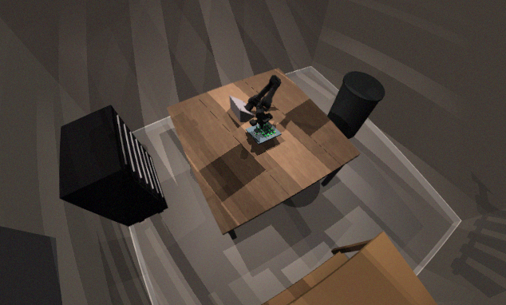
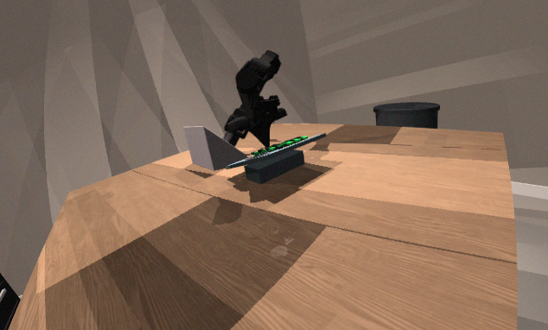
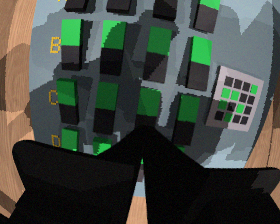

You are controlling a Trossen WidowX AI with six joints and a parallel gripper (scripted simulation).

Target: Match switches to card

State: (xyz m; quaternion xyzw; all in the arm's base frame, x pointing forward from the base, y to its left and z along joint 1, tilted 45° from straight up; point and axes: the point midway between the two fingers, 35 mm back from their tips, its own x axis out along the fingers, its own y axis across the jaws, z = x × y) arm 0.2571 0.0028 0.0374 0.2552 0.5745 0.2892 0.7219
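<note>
Wooden table (image 1: 302, 160) (image 2: 391, 181) (image 3: 8, 60) carries the tilted switch panel (image 1: 252, 133) (image 2: 319, 136) (image 3: 41, 70), with shadows falling over both. In the wrist view, the third switch of row C (image 3: 149, 98) lies just beyond the fingertips, its long axis running away from the arm, and its nearer dark half is beside them. The small card (image 3: 215, 102) is to the arm's right of the grid. The gripper (image 1: 262, 127) (image 2: 268, 146) (image 3: 144, 131) is fully closed, grasping nothing; whether its tips touch a switch, I cannot tell.
</note>
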